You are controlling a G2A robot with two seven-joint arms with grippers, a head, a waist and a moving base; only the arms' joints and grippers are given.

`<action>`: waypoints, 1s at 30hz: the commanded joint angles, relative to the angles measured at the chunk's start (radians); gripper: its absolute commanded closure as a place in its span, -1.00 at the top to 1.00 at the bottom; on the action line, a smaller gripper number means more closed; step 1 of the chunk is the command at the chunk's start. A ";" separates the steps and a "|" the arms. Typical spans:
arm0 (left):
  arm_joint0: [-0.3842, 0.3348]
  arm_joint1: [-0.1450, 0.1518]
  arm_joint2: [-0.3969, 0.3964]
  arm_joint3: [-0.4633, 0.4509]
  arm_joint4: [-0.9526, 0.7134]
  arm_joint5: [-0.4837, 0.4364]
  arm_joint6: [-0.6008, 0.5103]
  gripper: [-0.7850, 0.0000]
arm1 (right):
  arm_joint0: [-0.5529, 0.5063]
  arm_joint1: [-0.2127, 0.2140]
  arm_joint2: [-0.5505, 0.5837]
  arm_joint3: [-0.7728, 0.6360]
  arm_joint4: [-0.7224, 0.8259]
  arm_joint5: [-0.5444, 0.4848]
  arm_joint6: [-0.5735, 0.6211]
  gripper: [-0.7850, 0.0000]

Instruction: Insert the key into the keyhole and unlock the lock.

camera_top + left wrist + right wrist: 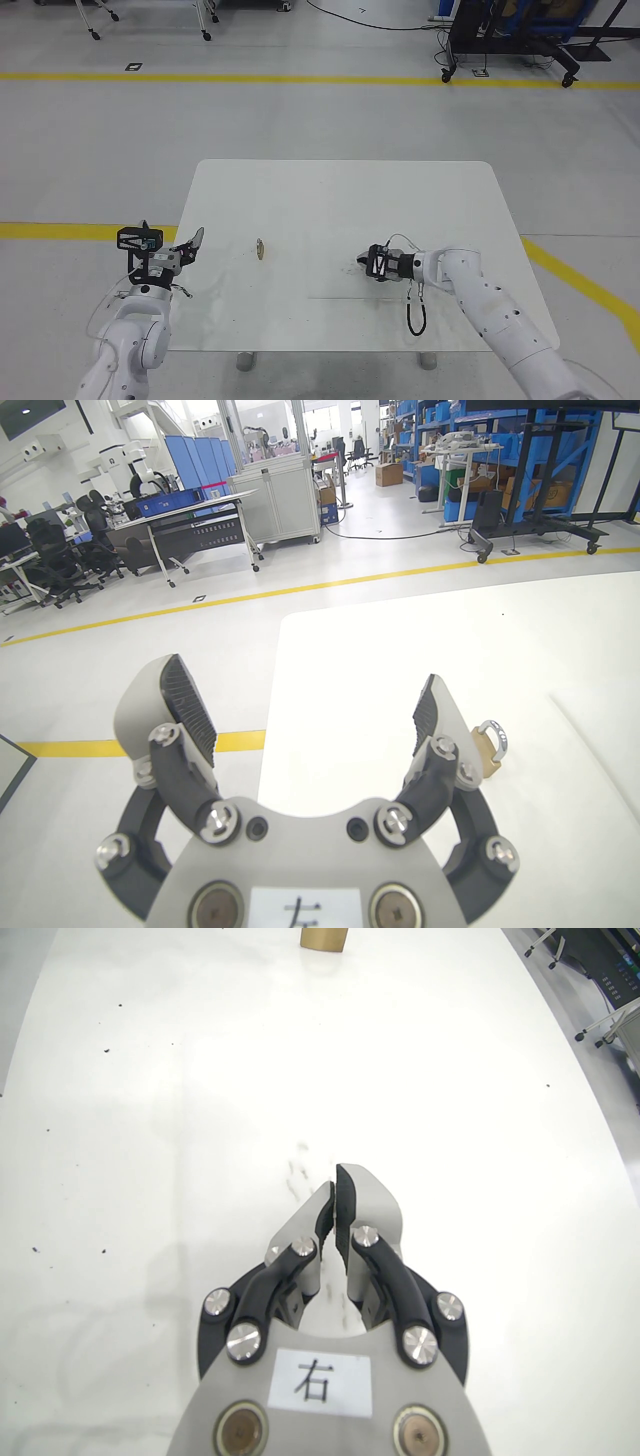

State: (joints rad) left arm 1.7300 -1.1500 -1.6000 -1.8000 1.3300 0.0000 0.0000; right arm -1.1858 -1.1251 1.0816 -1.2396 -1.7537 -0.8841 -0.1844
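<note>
A small brass padlock (pixel 258 249) with a silver shackle lies on the white table (pixel 340 190), left of the middle. In the left wrist view the padlock (pixel 487 750) sits just beyond one finger of my left gripper (pixel 300 672). That gripper (pixel 190 245) is open and empty, hovering at the table's left edge. My right gripper (pixel 362 262) rests low over the table to the right of the padlock, pointing at it. The right gripper (pixel 334 1180) is shut, with a thin sliver between the pads that looks like the key. The padlock's base (pixel 322 939) shows far ahead of it.
Scuff marks (pixel 300 1173) and small dark specks dot the table around the right gripper. A black cable (pixel 415 315) hangs from the right arm near the table's front edge. The floor with yellow lines surrounds the table.
</note>
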 commanded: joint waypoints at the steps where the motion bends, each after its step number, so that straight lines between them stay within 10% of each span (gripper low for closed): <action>1: 0.000 0.000 0.000 0.000 0.000 0.000 0.000 1.00 | -0.004 0.002 0.003 -0.008 0.003 0.004 -0.007 -1.00; 15: 0.000 0.000 0.000 0.000 0.000 0.000 0.000 1.00 | -0.052 0.000 0.096 0.015 0.445 0.005 -0.042 -1.00; 30: -0.003 -0.002 0.002 0.002 -0.025 -0.004 -0.002 1.00 | -0.054 -0.001 0.096 0.016 0.449 0.009 -0.043 -1.00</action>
State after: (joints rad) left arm 1.7289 -1.1505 -1.5994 -1.7996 1.3265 -0.0010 -0.0005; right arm -1.2381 -1.1253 1.1779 -1.2241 -1.3080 -0.8783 -0.2267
